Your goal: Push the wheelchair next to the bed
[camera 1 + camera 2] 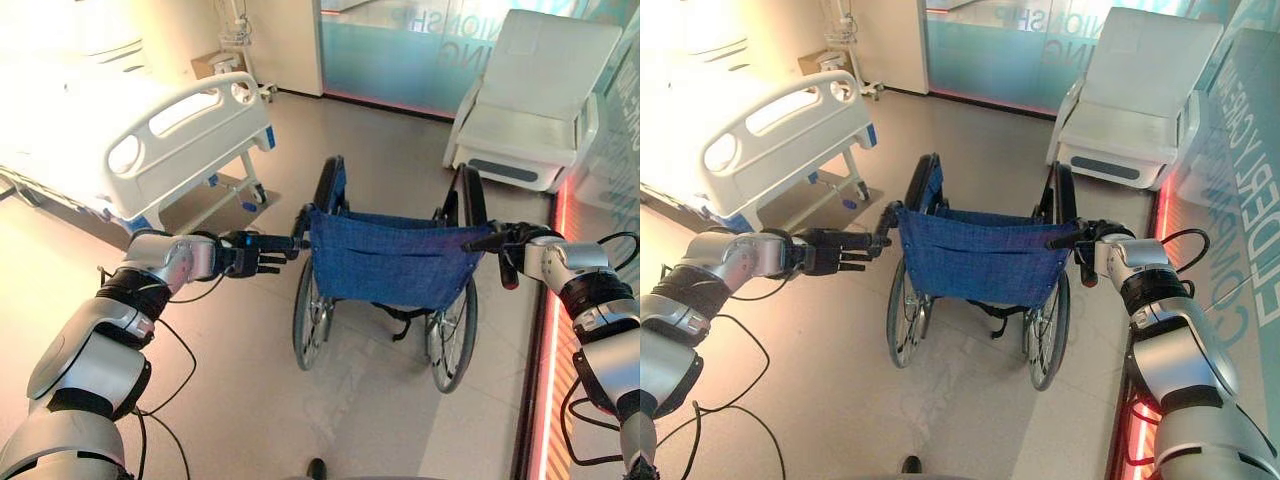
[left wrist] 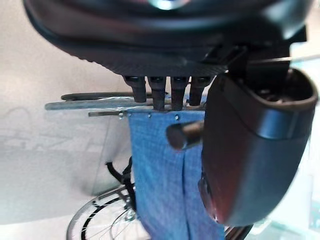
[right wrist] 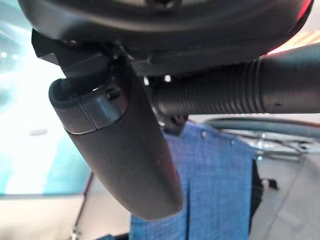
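Observation:
A wheelchair with a blue cloth back [image 1: 390, 262] stands in the middle of the floor, its back towards me. The white hospital bed [image 1: 190, 130] lies ahead to the left, its footboard about a wheelchair's width from the chair. My left hand [image 1: 250, 255] reaches to the left push handle [image 1: 299, 228] with straight fingers. The handle's tip [image 2: 181, 135] sits between the fingers [image 2: 160, 92] and the thumb [image 2: 250, 150]. My right hand [image 1: 520, 245] is open at the ribbed right push handle [image 3: 225, 95], which lies against the palm.
A white recliner chair [image 1: 540, 100] stands at the back right, close beyond the wheelchair's right wheel. A glass wall [image 1: 400, 60] closes the back. A red-lit strip [image 1: 555, 330] runs along the floor on the right. Bare floor lies between the wheelchair and the bed.

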Controlling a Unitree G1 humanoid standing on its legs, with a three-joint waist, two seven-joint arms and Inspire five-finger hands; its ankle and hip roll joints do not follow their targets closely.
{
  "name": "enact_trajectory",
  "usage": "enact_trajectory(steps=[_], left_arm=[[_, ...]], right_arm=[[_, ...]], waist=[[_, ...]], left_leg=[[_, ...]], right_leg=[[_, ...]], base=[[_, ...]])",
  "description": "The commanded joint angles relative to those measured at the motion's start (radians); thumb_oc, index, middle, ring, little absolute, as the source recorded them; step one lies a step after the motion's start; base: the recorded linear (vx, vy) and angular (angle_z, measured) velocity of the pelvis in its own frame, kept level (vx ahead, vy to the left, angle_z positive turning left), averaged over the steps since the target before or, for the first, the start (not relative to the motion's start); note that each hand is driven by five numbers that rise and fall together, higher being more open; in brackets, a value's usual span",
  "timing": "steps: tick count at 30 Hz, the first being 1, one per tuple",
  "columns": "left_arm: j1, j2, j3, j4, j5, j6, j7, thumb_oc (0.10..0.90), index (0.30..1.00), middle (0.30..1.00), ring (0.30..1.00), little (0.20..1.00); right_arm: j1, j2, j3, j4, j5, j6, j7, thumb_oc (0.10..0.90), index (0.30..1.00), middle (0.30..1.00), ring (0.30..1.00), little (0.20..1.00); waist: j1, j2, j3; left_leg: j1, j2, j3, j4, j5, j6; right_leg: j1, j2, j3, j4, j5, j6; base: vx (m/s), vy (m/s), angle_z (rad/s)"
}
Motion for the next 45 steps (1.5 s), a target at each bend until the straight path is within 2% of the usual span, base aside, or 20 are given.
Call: enact_trajectory(steps=[1,4,9,15,20,21,25,27,31,38,39,40,42,45], left_arm=[[-0.123,-0.017,0.031,0.013,0.028,-0.238,0.069,0.800,0.900,0.900,0.900,0.900],[-0.133,-0.025,0.049,0.006,0.070,-0.274,0.116,0.800,0.900,0.900,0.900,0.900],[-0.144,-0.022,0.070,0.012,0.091,-0.293,0.137,0.800,0.900,0.900,0.900,0.900],[-0.159,-0.005,0.095,0.020,0.126,-0.376,0.231,0.800,0.900,0.900,0.900,0.900],[-0.165,-0.010,0.100,0.041,0.104,-0.327,0.208,0.800,0.900,0.900,0.900,0.900],[-0.158,-0.017,0.099,0.042,0.078,-0.298,0.180,0.800,0.900,0.900,0.900,0.900],[-0.140,-0.036,0.093,0.045,0.066,-0.275,0.129,0.800,0.900,0.900,0.900,0.900],[-0.137,-0.044,0.088,0.047,0.063,-0.290,0.122,0.800,0.900,0.900,0.900,0.900],[-0.123,-0.084,0.089,0.067,0.004,-0.252,0.119,0.800,0.900,0.900,0.900,0.900],[-0.111,-0.146,0.087,0.099,0.023,-0.270,0.118,0.800,0.900,0.900,0.900,0.900],[-0.110,-0.157,0.085,0.103,0.040,-0.276,0.120,0.800,0.900,0.900,0.900,0.900],[-0.109,-0.159,0.085,0.104,0.044,-0.280,0.122,0.800,0.900,0.900,0.900,0.900],[-0.111,-0.174,0.079,0.109,0.075,-0.307,0.141,0.800,0.900,0.900,0.900,0.900],[-0.110,-0.183,0.082,0.110,0.062,-0.310,0.146,0.800,0.900,0.900,0.900,0.900]], right_arm=[[-0.045,0.040,-0.024,-0.069,0.064,-0.152,-0.001,0.800,0.900,0.900,0.900,0.900],[-0.045,0.048,-0.026,-0.075,0.056,-0.138,-0.002,0.800,0.900,0.900,0.900,0.900],[-0.053,0.040,-0.025,-0.068,0.042,-0.124,0.018,0.800,0.900,0.900,0.900,0.900],[-0.050,0.022,-0.023,-0.071,0.021,-0.108,0.051,0.800,0.900,0.900,0.900,0.900],[-0.037,0.025,-0.022,-0.072,-0.002,-0.106,0.080,0.800,0.900,0.900,0.900,0.900],[-0.030,0.025,-0.022,-0.081,-0.006,-0.102,0.085,0.800,0.900,0.900,0.900,0.900],[-0.017,0.028,-0.021,-0.093,-0.026,-0.101,0.097,0.800,0.900,0.900,0.900,0.900],[-0.017,0.031,-0.017,-0.099,-0.022,-0.100,0.099,0.800,0.900,0.900,0.900,0.900],[-0.017,0.053,-0.007,-0.107,-0.017,-0.105,0.111,0.800,0.900,0.900,0.900,0.900],[-0.026,0.089,0.001,-0.135,0.002,-0.116,0.128,0.800,0.900,0.900,0.900,0.900],[-0.028,0.096,0.004,-0.139,0.005,-0.123,0.146,0.413,0.319,0.319,0.319,0.319],[-0.028,0.098,0.005,-0.141,0.010,-0.126,0.152,0.400,0.300,0.300,0.300,0.300],[-0.021,0.113,0.008,-0.156,0.025,-0.139,0.181,0.400,0.300,0.300,0.300,0.300],[-0.011,0.121,0.012,-0.180,0.030,-0.135,0.193,0.400,0.300,0.300,0.300,0.300]], waist=[[0.069,0.000,-0.058],[0.068,-0.002,-0.059],[0.063,-0.003,-0.058],[0.057,-0.006,-0.058],[0.046,-0.007,-0.054],[0.043,-0.007,-0.050],[0.035,-0.007,-0.044],[0.032,-0.008,-0.040],[0.023,-0.011,-0.038],[0.010,-0.016,-0.028],[0.009,-0.017,-0.026],[0.009,-0.017,-0.026],[0.006,-0.019,-0.020],[0.005,-0.022,-0.019]], left_leg=[[0.050,-0.045,0.074,0.003,-0.096,-0.021],[0.051,-0.044,0.075,0.003,-0.096,-0.023],[0.048,-0.043,0.074,0.003,-0.097,-0.025],[0.044,-0.044,0.067,0.003,-0.097,-0.027],[0.047,-0.041,0.078,0.003,-0.096,-0.026],[0.048,-0.041,0.080,0.003,-0.097,-0.024],[0.050,-0.041,0.084,0.003,-0.098,-0.021],[0.051,-0.041,0.086,0.003,-0.097,-0.019],[0.053,-0.045,0.086,0.003,-0.099,-0.016],[0.048,-0.047,0.095,0.003,-0.099,-0.010],[0.046,-0.047,0.096,0.003,-0.098,-0.009],[0.046,-0.047,0.097,0.003,-0.098,-0.009],[0.044,-0.049,0.095,0.003,-0.096,-0.008],[0.042,-0.049,0.094,0.003,-0.096,-0.008]], right_leg=[[-0.055,-0.009,0.015,0.006,0.079,0.013],[-0.054,-0.007,0.019,0.004,0.077,0.011],[-0.057,-0.003,0.028,0.002,0.077,0.009],[-0.061,-0.002,0.041,0.004,0.075,0.005],[-0.063,-0.001,0.048,0.009,0.072,0.002],[-0.064,-0.001,0.051,0.010,0.073,0.002],[-0.067,0.000,0.062,0.014,0.076,0.002],[-0.070,0.001,0.069,0.017,0.077,0.002],[-0.071,0.002,0.083,0.016,0.082,0.004],[-0.088,0.003,0.108,0.022,0.090,0.007],[-0.091,0.003,0.111,0.023,0.091,0.007],[-0.092,0.003,0.112,0.023,0.091,0.007],[-0.097,0.001,0.117,0.027,0.093,0.009],[-0.101,0.000,0.118,0.029,0.095,0.011]], base=[[0.03,-0.009,0.06],[0.02,-0.001,-0.01],[0.01,0.000,0.00],[0.02,0.012,0.00],[0.02,0.014,-0.02],[0.02,0.020,-0.05],[0.02,0.025,-0.04],[0.03,0.031,-0.04],[0.05,0.033,-0.04],[0.01,0.019,-0.15],[0.00,0.014,-0.10],[0.00,0.021,-0.09],[0.01,0.020,-0.10],[0.01,0.015,-0.09]])
